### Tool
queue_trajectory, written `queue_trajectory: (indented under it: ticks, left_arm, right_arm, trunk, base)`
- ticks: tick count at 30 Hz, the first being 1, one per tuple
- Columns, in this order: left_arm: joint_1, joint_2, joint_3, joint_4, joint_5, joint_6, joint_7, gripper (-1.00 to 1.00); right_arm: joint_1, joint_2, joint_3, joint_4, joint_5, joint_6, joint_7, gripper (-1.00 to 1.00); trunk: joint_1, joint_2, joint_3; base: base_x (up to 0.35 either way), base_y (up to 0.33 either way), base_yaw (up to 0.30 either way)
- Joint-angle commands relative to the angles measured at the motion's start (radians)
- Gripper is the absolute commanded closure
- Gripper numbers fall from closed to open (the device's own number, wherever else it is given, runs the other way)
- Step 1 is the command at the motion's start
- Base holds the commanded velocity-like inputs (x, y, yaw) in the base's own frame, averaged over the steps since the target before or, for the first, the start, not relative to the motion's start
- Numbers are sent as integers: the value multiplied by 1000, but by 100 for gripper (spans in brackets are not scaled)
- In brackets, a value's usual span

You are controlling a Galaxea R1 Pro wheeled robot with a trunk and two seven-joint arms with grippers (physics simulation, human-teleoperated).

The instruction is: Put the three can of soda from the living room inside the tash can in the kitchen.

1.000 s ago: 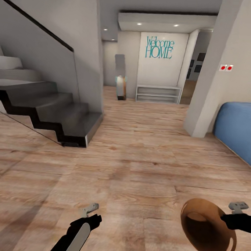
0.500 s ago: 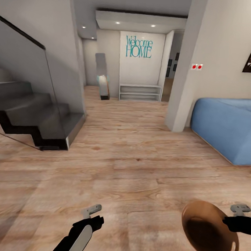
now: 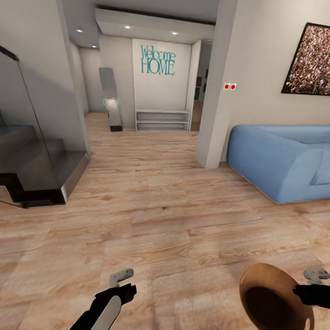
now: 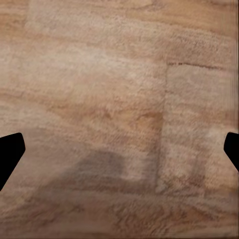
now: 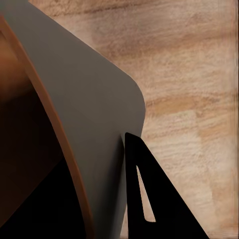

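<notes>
The right gripper [image 3: 301, 294] is clamped on the rim of the trash can [image 3: 274, 301], which hangs tilted at the lower right of the head view, its dark brown inside turned up toward the camera and its tan rim showing all round. In the right wrist view one black finger [image 5: 154, 199] lies against the grey outer wall of the trash can [image 5: 94, 114], with the orange-brown rim and dark interior on the other side of that wall. The left gripper [image 3: 122, 284] is held low over the light wood floor [image 3: 172, 218]; in the left wrist view its two black fingertips [image 4: 10, 149] stand wide apart at opposite edges, with only floor planks between them. Ahead, the floor runs open toward a white wall with teal "Welcome HOME" lettering [image 3: 158, 60] and a low white shelf unit [image 3: 162, 120] below it. On the left a dark staircase [image 3: 29, 167] with a glass balustrade juts into the room. A thick white pillar [image 3: 219, 90] carrying two red switches [image 3: 230, 86] stands right of the open passage, and just beyond it a blue sofa [image 3: 286, 159] sits against the wall, under a framed picture [image 3: 318, 59]. A narrow grey floor-standing unit [image 3: 109, 101] stands left of the shelf unit, near the far wall.
</notes>
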State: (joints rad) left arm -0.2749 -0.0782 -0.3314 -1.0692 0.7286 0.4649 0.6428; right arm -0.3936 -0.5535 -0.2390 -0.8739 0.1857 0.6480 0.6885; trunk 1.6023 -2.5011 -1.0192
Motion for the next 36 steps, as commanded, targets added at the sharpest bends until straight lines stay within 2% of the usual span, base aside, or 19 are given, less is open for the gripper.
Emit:
queue_trajectory:
  ticks: [1,24,36]
  left_arm:
    - [0,0,0,0,0,0,0,-100]
    - [0,-1,-8,0,-7,-2,1,-100]
    - [0,-3,-11,0,-8,-1,1,-100]
  right_arm:
    - [-1,0,0,0,-9,2,2,100]
    - [-1,0,1,-5,-8,-1,4,100]
    - [-1,0,0,-5,-8,1,4,100]
  trunk:
    - [0,0,0]
    - [0,0,0]
    - [0,0,0]
  base:
    - [0,0,-290]
    - [0,-4,-292]
    - [0,-256,-292]
